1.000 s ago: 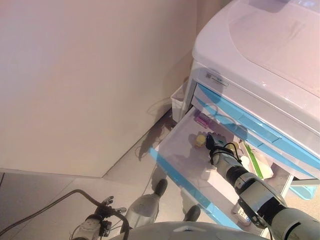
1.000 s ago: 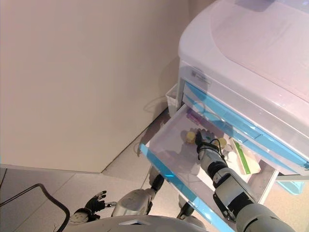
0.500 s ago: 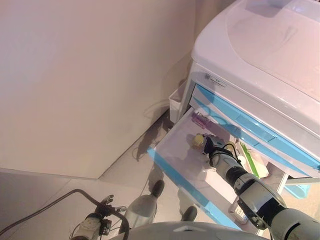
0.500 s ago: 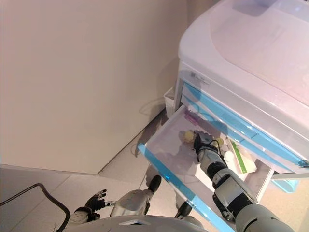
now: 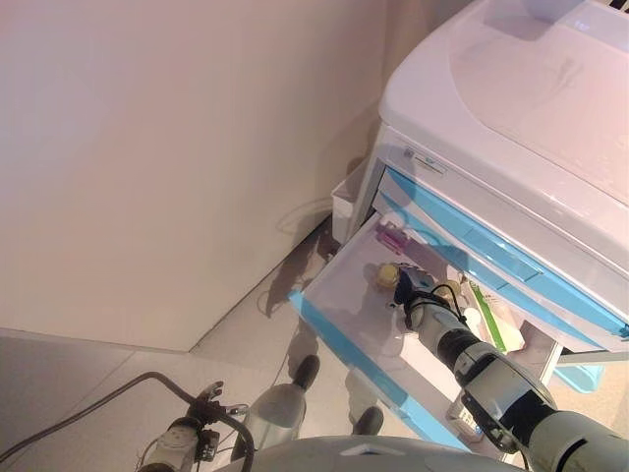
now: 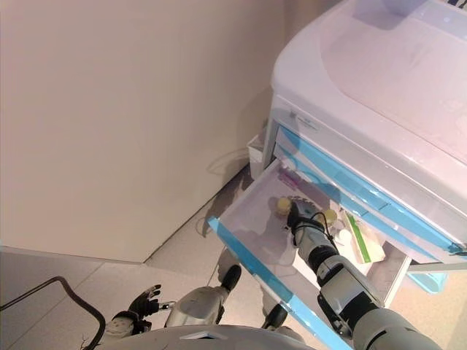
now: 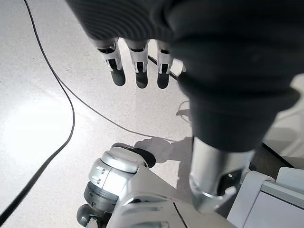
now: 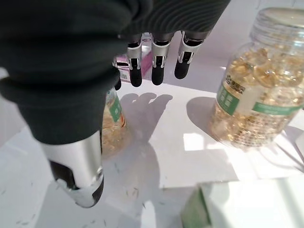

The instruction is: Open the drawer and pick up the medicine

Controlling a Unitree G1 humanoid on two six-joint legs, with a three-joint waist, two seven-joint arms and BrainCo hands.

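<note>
With the drawer (image 5: 339, 320) already open, your right hand (image 6: 302, 216), fingers straight and holding nothing, hovers between two capsule bottles (image 8: 251, 92), so next close around one; your left hand (image 7: 137, 66) hangs relaxed.

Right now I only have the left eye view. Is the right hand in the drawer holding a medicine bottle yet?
Observer: No. In its wrist view the right hand has straight fingers and holds nothing.
Operator: Where are the bottles from it?
Observer: A small capsule bottle stands close by the thumb. A bigger bottle stands apart on the fingers' other side.
Operator: And the left hand?
Observer: The left hand hangs over the floor, fingers relaxed.
</note>
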